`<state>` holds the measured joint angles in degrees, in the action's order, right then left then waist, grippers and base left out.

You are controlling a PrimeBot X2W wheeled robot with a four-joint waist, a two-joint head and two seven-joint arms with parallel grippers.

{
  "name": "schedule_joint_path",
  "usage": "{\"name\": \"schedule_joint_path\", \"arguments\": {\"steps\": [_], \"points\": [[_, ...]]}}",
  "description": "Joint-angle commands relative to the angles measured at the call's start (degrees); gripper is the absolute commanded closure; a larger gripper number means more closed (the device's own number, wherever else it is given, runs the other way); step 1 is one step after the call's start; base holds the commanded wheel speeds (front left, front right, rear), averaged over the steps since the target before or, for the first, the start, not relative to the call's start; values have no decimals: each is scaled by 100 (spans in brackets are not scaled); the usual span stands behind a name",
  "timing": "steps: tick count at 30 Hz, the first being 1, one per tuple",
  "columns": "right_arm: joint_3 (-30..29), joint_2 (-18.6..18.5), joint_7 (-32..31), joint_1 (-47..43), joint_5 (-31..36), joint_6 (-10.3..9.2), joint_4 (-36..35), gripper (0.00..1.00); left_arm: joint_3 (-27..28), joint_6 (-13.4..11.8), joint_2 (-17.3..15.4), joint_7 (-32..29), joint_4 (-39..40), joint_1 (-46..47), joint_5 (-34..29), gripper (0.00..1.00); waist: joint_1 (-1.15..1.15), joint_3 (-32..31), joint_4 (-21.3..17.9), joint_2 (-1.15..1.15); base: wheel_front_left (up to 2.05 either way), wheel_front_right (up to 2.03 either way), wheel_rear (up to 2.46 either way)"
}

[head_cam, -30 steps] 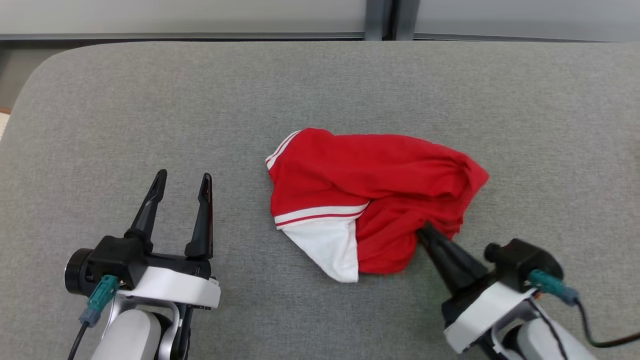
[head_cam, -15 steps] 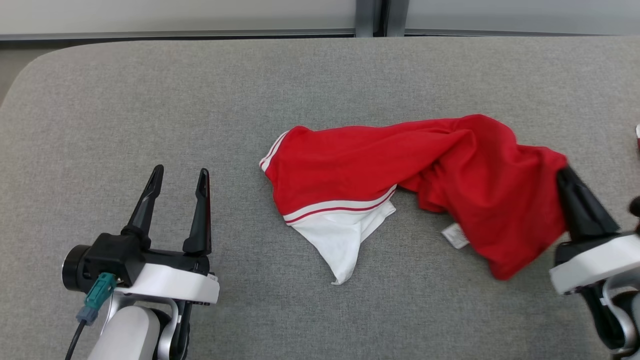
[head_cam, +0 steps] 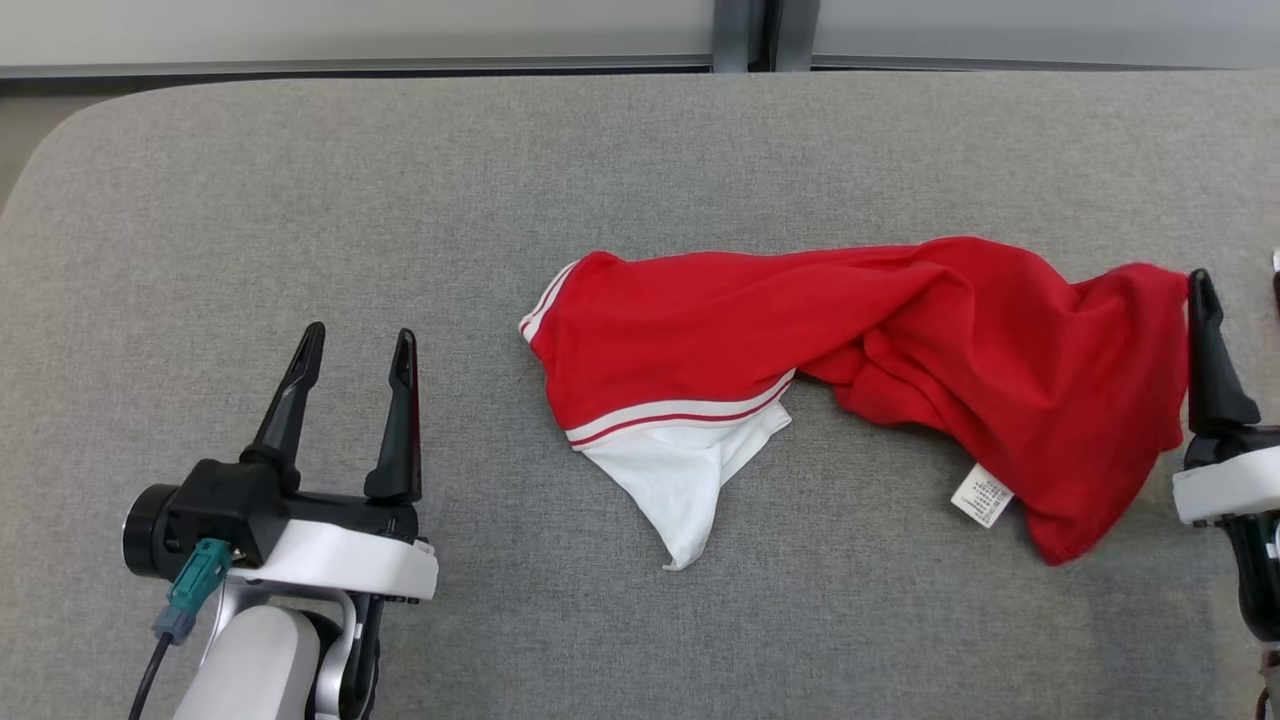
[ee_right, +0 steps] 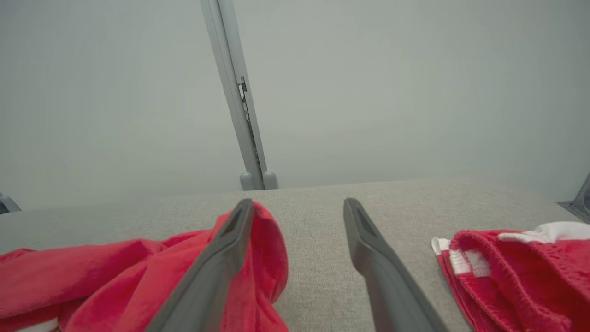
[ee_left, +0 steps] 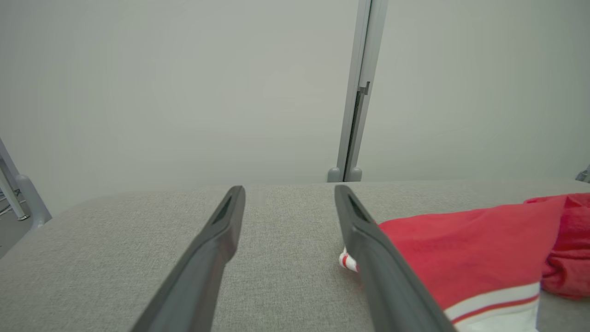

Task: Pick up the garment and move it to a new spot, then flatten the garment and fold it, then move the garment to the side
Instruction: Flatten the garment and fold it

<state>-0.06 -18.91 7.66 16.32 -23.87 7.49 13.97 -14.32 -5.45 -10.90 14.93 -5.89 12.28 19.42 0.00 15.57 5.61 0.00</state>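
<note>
Right tool (ee_right: 297,205) sits with fingers spread, the garment's red edge and bare grey fabric showing between them, not clamped on anything; in its wrist view the left-hand finger (ee_right: 216,272) lies against the bunched red edge of the garment (head_cam: 850,350), touching or overlapping it, can't tell which. From the head view one dark finger of this tool stands at the far right edge, right beside the garment's right end. Left tool (head_cam: 360,338) is spread too, empty, held up over the front left of the desk (head_cam: 300,180), well apart from the garment, fingers pointing away from the robot. Garment is red with white stripe trim and a white panel, lying on the grey fabric-covered desk, stretched from about the middle out to the right side, wrinkled and twisted, not flat. Striped edge and white panel are at its left end, the white corner pointing toward the robot. A white care label (head_cam: 982,495) pokes out at the lower right part, lying on the desk. A second red and white cloth (ee_right: 516,267) lies just right of the right tool, apart from the garment. Pale wall with a grey post (ee_left: 357,92) stands behind the desk.
</note>
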Motion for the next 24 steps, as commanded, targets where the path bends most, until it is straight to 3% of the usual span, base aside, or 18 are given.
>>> {"name": "schedule_joint_path", "arguments": {"steps": [1, 13, 24], "points": [[-30, -25, 85, 36, 113, 0, -144, 0, 39, -17, -26, 33, 9, -23, -33, 0, 0, -65, -36, 0, 0, 0, 0], [147, 410, -407, -1036, 873, 0, -1662, 0, 23, -73, -85, 26, -35, -467, -39, 0, 0, -715, -210, 0, 0, 0, 0], [158, 897, -765, -2136, 1013, 0, -2183, 0, -41, -154, -156, -112, 35, -889, 26, 0, 0, -1092, -265, 0, 0, 0, 0]]}}
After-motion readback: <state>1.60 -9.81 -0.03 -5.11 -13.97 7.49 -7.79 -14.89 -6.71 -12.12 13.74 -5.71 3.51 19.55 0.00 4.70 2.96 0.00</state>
